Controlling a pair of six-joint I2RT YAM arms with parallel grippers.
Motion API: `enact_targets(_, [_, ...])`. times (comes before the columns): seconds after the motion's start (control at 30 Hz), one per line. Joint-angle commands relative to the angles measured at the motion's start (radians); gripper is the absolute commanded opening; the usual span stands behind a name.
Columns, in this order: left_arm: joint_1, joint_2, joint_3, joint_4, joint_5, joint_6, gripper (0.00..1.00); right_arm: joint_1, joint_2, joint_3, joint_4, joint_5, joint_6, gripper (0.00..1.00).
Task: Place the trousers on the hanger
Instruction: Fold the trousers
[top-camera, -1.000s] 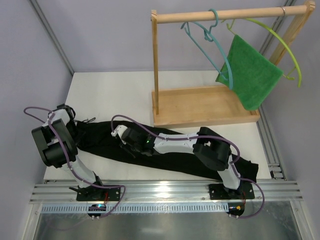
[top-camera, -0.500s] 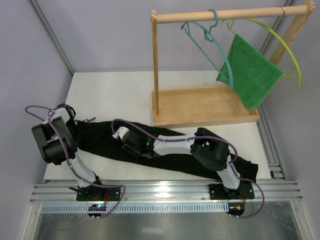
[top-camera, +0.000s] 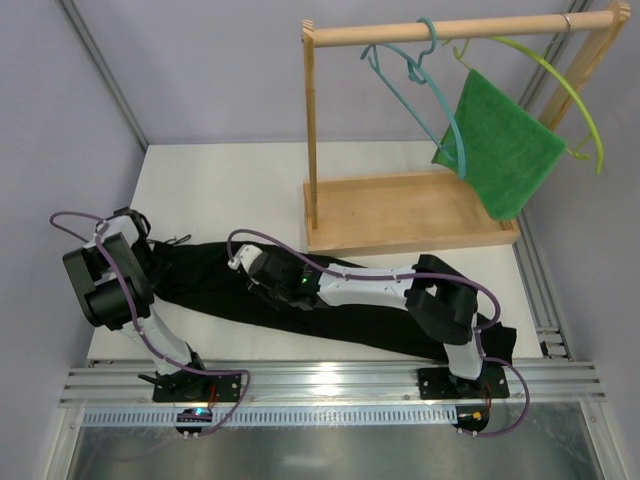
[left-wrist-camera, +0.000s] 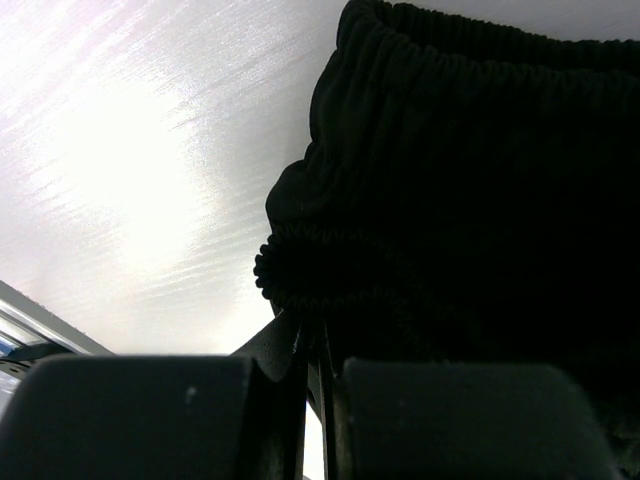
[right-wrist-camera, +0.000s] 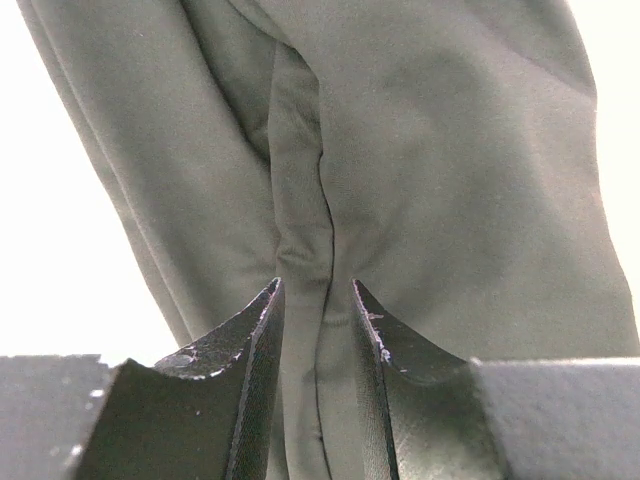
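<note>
The trousers (top-camera: 205, 280) lie stretched across the table (top-camera: 230, 190), well apart from the teal hanger (top-camera: 415, 68) hooked on the wooden rail (top-camera: 500, 27). Our left gripper (left-wrist-camera: 315, 345) is closed, seemingly on the elastic waistband (left-wrist-camera: 480, 60). Our right gripper (right-wrist-camera: 315, 300) is part open at a fold farther along. We should lift both ends together and keep the cloth taut.

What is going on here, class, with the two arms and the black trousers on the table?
Two robot arms are handling the trousers, which lie stretched across the table. The left gripper is shut on the elastic waistband at the left end. The right gripper is part open at a fold of the fabric further along. The hanger hangs bare on the wooden rail at the back, beside a green cloth draped on another hanger. The trousers are not on it yet.
</note>
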Motion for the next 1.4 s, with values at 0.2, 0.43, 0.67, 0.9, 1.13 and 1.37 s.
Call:
enact_targets(0.2, [0.009, 0.037, -0.018, 0.092, -0.002, 0.003, 0.01, -0.002, 0.081, 0.040, -0.007, 0.018, -0.017, 0.36])
enact_targets(0.43, [0.009, 0.031, -0.009, 0.088, 0.007, -0.003, 0.00, 0.000, 0.130, 0.050, -0.019, 0.033, -0.009, 0.32])
enact_targets(0.67, [0.015, 0.065, 0.029, 0.068, -0.006, 0.000, 0.00, -0.002, -0.003, -0.030, 0.010, 0.030, -0.043, 0.04])
enact_targets(0.9, [0.026, 0.086, 0.089, 0.040, -0.013, -0.005, 0.01, 0.003, -0.198, -0.211, 0.085, -0.129, -0.086, 0.04])
enact_targets(1.13, [0.036, 0.069, 0.142, 0.002, -0.010, -0.003, 0.01, 0.021, -0.267, -0.300, 0.142, -0.275, -0.069, 0.04])
enact_targets(1.37, [0.091, 0.060, 0.219, -0.060, -0.036, 0.015, 0.01, 0.025, -0.264, -0.393, 0.261, -0.358, -0.003, 0.04])
